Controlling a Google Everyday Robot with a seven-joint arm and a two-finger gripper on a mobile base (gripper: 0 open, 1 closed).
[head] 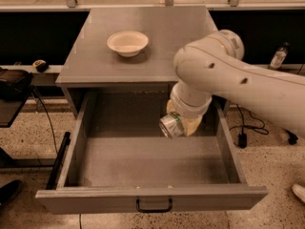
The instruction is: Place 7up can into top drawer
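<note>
The top drawer [143, 161] of the grey cabinet stands pulled wide open, its black handle [154, 205] centred on the front panel. The 7up can [170, 124], silvery with a bit of green, hangs on its side at the end of my white arm, over the drawer's rear right part. My gripper [183, 124] is shut on the can and mostly hidden under the wrist. I cannot tell whether the can touches the drawer floor.
A white bowl [127, 43] sits on the cabinet top [181, 27]. My arm spans the drawer's right side. A bottle [279, 56] stands at the back right, and cables [242, 128] are on the floor at right. Dark equipment [14, 82] stands at left.
</note>
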